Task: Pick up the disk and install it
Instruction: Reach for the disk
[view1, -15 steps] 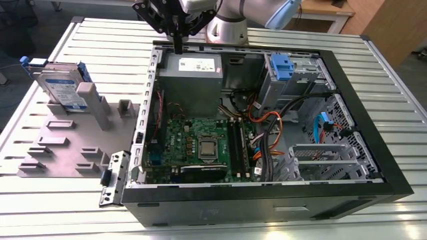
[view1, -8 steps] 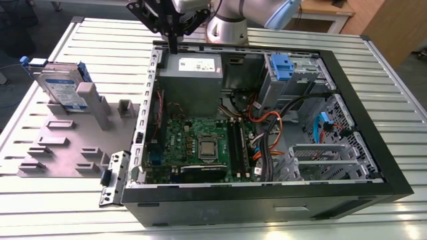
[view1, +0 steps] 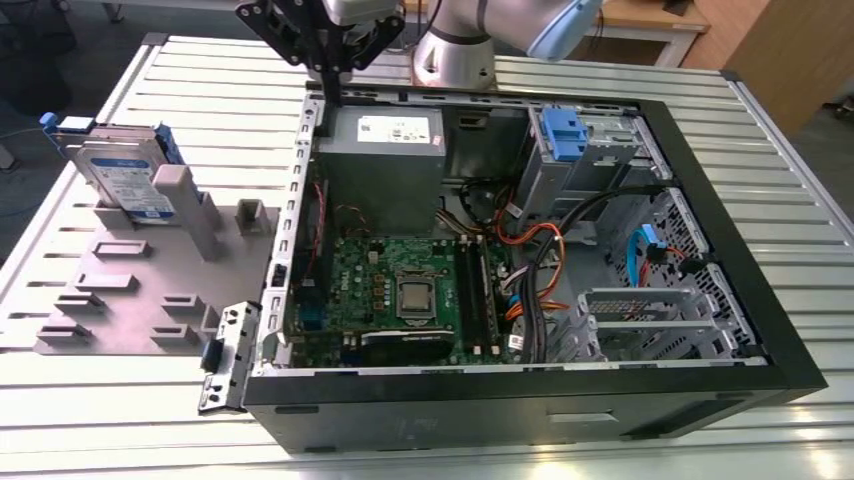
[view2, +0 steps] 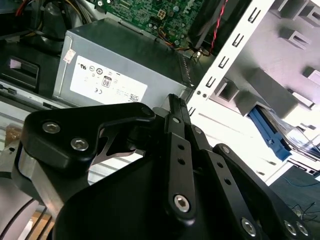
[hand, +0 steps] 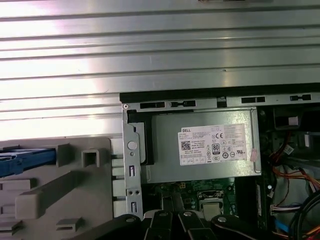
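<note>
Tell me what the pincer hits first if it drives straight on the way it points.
Probably the computer case rim at its corner, beside the power supply: the pincer hangs just above that edge in the exterior view. Depth is unclear; it might land on the power supply instead.

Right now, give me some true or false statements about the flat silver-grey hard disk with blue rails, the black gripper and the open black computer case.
1. The flat silver-grey disk with blue rails stands on edge in the grey plastic fixture, outside the case. True.
2. The black gripper holds the disk. False: it hovers over the case's corner by the power supply, apart from the disk.
3. The grey power-supply box with a white sticker sits inside the black computer case. True.
4. The case is closed. False: it lies open, showing the green motherboard.
</note>
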